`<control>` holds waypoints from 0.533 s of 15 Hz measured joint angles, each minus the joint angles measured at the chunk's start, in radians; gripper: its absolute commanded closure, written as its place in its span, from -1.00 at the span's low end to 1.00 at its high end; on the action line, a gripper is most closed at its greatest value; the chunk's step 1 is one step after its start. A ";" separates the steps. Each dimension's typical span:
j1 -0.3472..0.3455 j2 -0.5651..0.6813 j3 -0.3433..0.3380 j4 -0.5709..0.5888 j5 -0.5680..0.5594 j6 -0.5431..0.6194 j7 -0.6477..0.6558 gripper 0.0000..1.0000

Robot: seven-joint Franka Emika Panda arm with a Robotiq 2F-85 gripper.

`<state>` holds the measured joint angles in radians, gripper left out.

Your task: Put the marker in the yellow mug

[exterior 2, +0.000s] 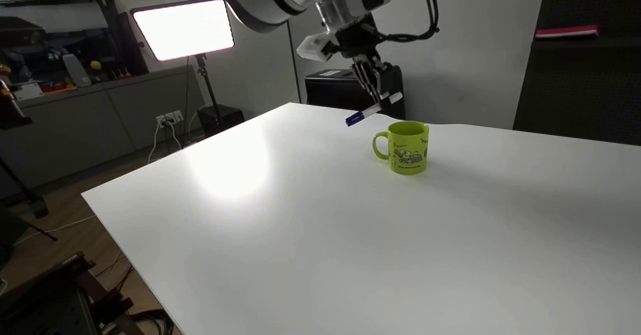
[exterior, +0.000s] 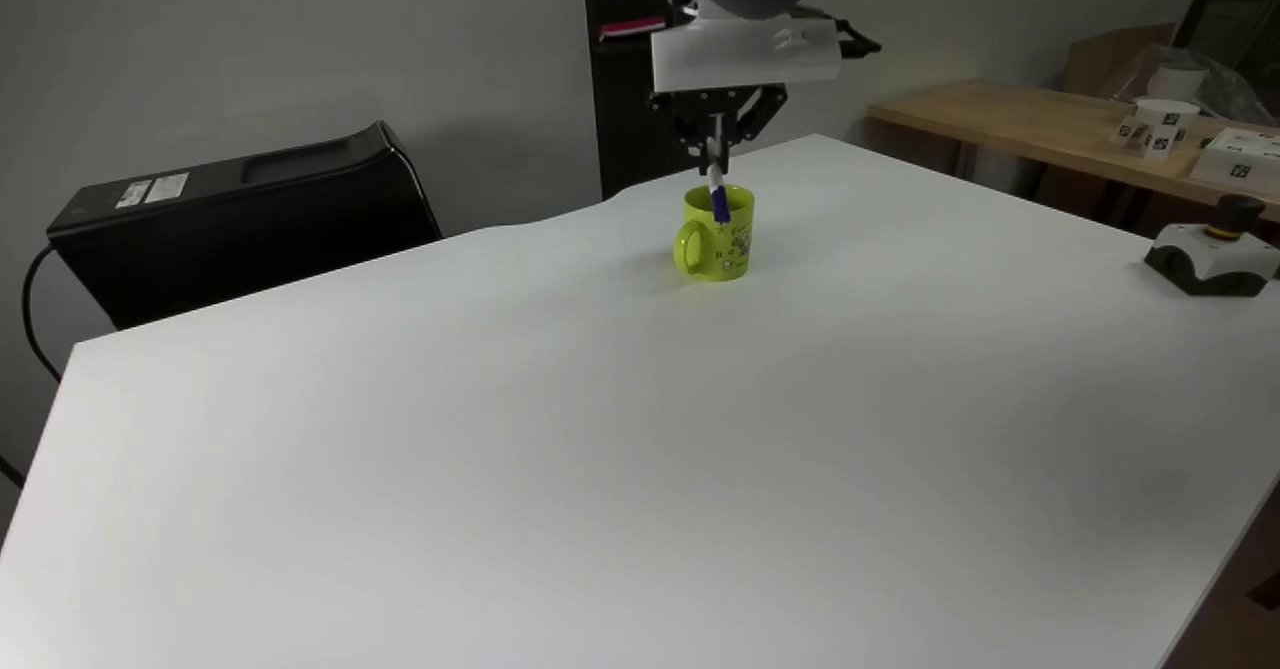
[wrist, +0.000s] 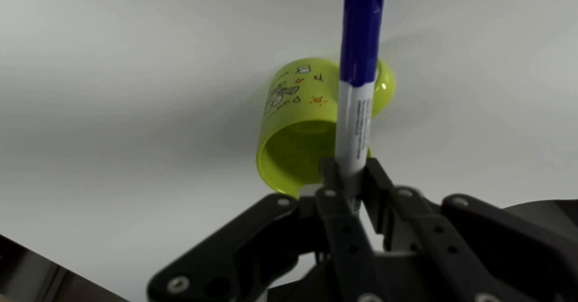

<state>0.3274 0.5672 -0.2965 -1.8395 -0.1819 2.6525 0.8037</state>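
The yellow mug (exterior: 709,254) stands upright on the white table in both exterior views (exterior 2: 408,149). In the wrist view its open mouth and printed side (wrist: 295,101) show behind the marker. My gripper (wrist: 353,175) is shut on the white body of the marker (wrist: 356,112), near the end away from the cap. In an exterior view the marker (exterior 2: 369,110) is held in the air, tilted, its dark blue cap end lower and toward the handle side. The gripper (exterior 2: 381,102) is above the mug, apart from it. The marker also shows in front of the mug (exterior: 719,199).
The white table (exterior: 600,449) bears the mug. An emergency-stop box (exterior: 1215,254) sits at the table's edge. A black case (exterior: 250,209) stands beyond the table. A lit lamp panel (exterior 2: 185,28) and a wooden side table (exterior: 1000,114) are farther off.
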 measured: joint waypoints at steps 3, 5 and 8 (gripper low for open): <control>0.003 0.013 -0.039 0.035 -0.080 0.001 0.022 0.91; 0.006 0.023 -0.061 0.054 -0.126 0.009 0.043 0.91; 0.019 0.042 -0.100 0.067 -0.191 0.069 0.100 0.91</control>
<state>0.3466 0.6090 -0.3969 -1.7726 -0.3729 2.7220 0.9034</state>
